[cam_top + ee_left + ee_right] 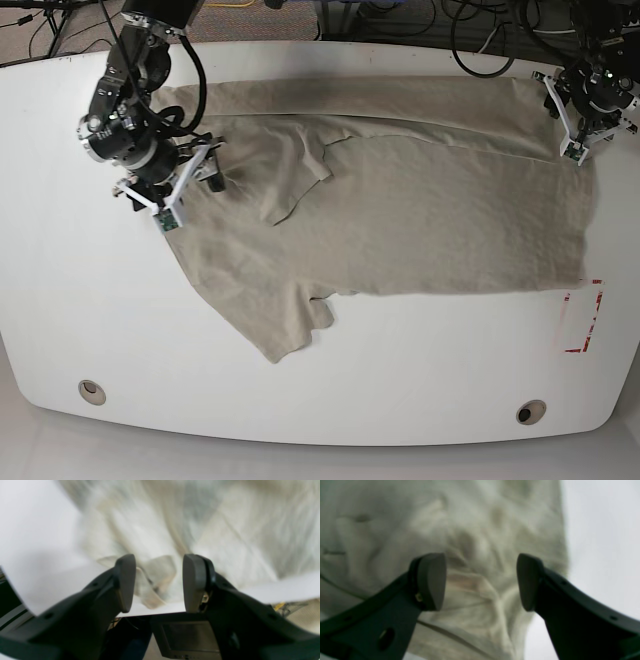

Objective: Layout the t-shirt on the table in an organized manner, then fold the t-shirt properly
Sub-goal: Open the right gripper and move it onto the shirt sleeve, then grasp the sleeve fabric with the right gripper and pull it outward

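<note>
Right wrist view: we are seeing the right pincer standing wide apart over rumpled cloth, nothing between its pads. Our left pincer is likewise gaping, a small fold of fabric lying beyond the gap, not gripped. Outward from both, the t-shirt is lying spread on the table, its long axis running across the base view, the hem sitting toward the left pincer's side near the red-tape mark, sleeves and collar lying toward the right pincer's side, one sleeve pointing at the near edge.
</note>
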`<move>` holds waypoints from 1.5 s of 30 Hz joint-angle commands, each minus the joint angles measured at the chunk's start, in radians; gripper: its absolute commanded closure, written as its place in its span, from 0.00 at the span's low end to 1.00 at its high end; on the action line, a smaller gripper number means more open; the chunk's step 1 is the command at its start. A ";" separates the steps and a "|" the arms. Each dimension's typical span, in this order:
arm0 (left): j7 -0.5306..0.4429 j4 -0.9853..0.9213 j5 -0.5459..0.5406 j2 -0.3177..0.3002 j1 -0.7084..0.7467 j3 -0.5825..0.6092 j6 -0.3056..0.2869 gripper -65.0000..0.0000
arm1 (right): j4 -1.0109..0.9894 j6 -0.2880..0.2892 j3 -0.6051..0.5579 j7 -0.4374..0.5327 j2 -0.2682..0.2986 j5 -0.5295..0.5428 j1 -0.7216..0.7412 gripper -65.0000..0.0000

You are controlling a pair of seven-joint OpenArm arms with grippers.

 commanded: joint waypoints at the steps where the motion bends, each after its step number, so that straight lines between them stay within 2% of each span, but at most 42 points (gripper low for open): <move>1: -0.004 0.019 0.003 -0.015 0.002 -0.005 0.000 0.57 | 0.017 0.001 -0.068 0.022 -0.005 -0.030 0.035 0.35; 6: -0.004 0.051 0.003 -0.016 0.001 -0.005 0.000 0.57 | -0.035 0.001 -0.154 0.023 -0.038 -0.101 0.074 0.35; 16: -0.004 0.059 0.003 -0.027 0.001 -0.020 0.000 0.57 | -0.223 0.001 -0.187 0.114 -0.087 -0.178 0.160 0.35; 33: -0.004 0.057 0.003 -0.029 -0.001 -0.054 0.000 0.57 | -0.431 0.001 -0.190 0.236 -0.109 -0.190 0.210 0.36; 36: -0.006 0.057 0.003 -0.027 -0.001 -0.054 0.000 0.57 | -0.431 0.001 -0.190 0.236 -0.112 -0.190 0.209 0.48; 42: -0.006 0.054 0.003 -0.026 -0.001 -0.048 0.000 0.57 | -0.427 0.001 -0.192 0.236 -0.113 -0.190 0.209 0.91; 43: -0.006 0.054 0.003 -0.026 -0.001 -0.048 0.000 0.57 | -0.425 0.001 -0.192 0.236 -0.113 -0.190 0.209 0.96; 45: -0.006 0.053 0.003 -0.026 -0.001 -0.048 0.000 0.57 | -0.425 0.001 -0.192 0.235 -0.113 -0.190 0.209 0.98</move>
